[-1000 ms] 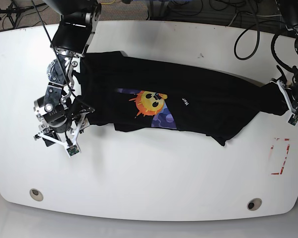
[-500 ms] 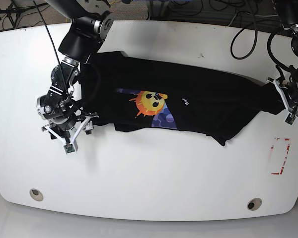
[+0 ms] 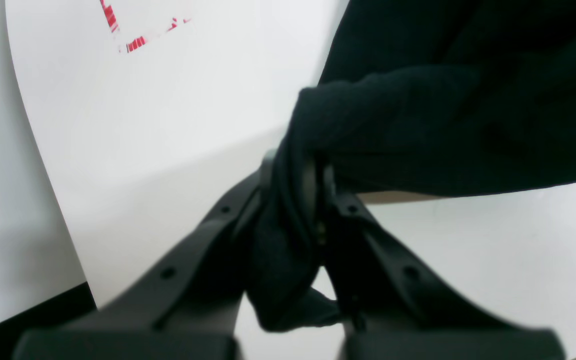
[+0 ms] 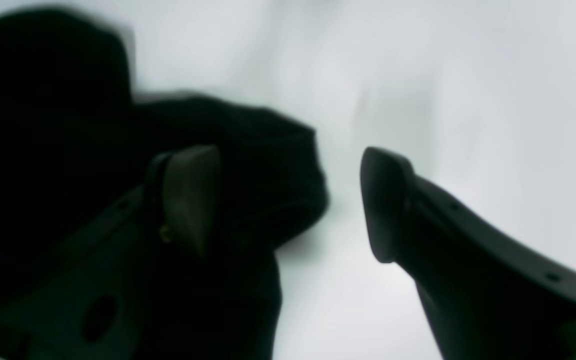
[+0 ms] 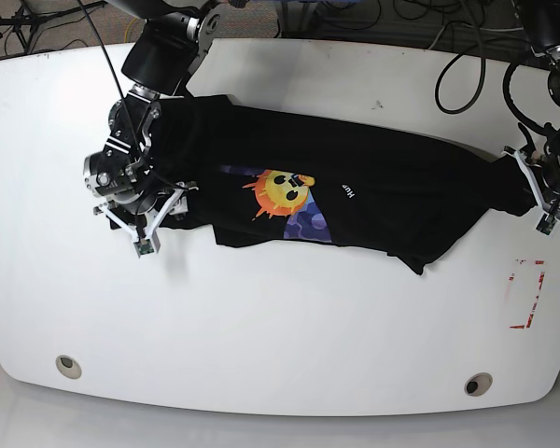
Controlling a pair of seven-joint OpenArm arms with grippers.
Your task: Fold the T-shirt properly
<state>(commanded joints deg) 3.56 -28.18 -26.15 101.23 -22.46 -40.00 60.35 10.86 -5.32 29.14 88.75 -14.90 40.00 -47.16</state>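
Left of frame, base view: right tool is spread wide over the T-shirt edge, nothing gripped; a close here could miss or catch several layers. Shirt is stretched across the worktop centre. Far right: left tool is clamped on bunched cloth; one-sided pulling would drag and skew the fold.

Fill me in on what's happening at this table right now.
A two-armed robot is working on a black T-shirt lying partly folded across the white table. The left end effector is clamped on a bunch of the shirt's cloth at one end. The right end effector is open at the other end, one finger over the cloth, gripping nothing.
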